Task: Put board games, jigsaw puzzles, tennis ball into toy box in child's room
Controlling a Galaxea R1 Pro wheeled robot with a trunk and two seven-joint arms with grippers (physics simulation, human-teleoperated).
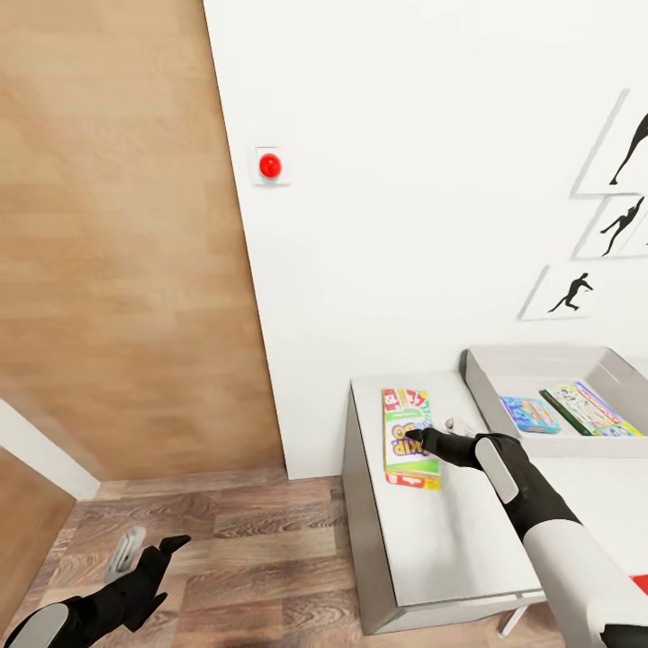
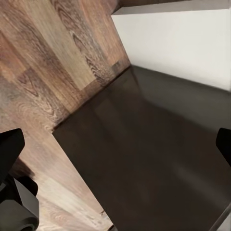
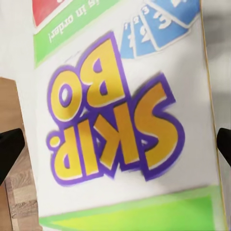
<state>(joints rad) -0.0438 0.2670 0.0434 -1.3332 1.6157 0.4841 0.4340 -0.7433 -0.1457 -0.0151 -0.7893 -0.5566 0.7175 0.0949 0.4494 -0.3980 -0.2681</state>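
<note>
— Right end effector (image 1: 430, 441) in the head view?
— Spread wide, poised over the green-white board game (image 1: 408, 437) lying flat on the surface (image 1: 450, 540) near the wall. Further right, toy box (image 1: 486, 382) with a blue game (image 1: 529, 414) and a longer pale one (image 1: 589, 407) inside.
— Left end effector (image 1: 171, 547)?
— Low over the wood floor (image 1: 252, 549), fingers apart, gripping nothing.
— Left wrist view?
— Plank floor (image 2: 43, 72), a dark grey panel (image 2: 154, 163), fingertips (image 2: 9, 151) wide.
— Right wrist view?
— "SKIP-BO" lid (image 3: 120, 130) close below, black fingertips (image 3: 8, 151) at either edge, not clearly touching.
</note>
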